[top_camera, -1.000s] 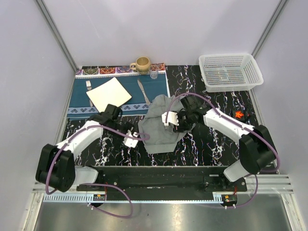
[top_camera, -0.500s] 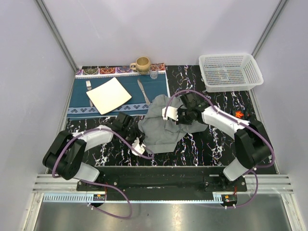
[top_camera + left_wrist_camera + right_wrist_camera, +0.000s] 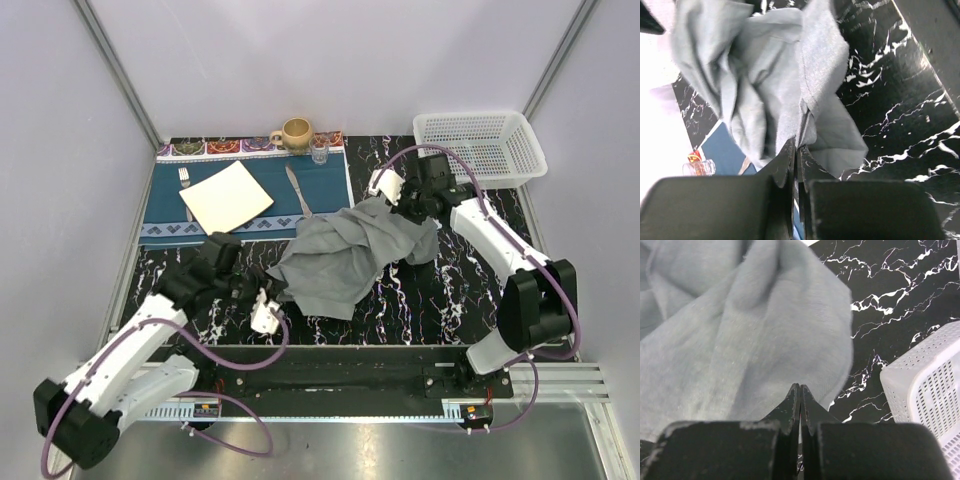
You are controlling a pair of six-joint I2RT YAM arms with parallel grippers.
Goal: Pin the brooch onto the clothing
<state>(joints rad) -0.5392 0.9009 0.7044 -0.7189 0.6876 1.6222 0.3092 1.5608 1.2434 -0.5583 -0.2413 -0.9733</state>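
The clothing, a grey shirt, lies crumpled on the black marble table and is drawn out between my two grippers. My left gripper is shut on its near-left edge; in the left wrist view the gripper pinches a fold of grey cloth. My right gripper is shut on the shirt's far-right edge, close to the basket. In the right wrist view the closed tips of that gripper bite into the grey fabric. The brooch is hidden by my right arm.
A white plastic basket stands at the back right, also in the right wrist view. A blue placemat at the back left carries a cream square, a fork, a knife, a mug and a glass.
Both grippers have closed on the shirt. The right one has pulled its edge back and right towards the basket, the left one up, so the shirt is stretched wider.
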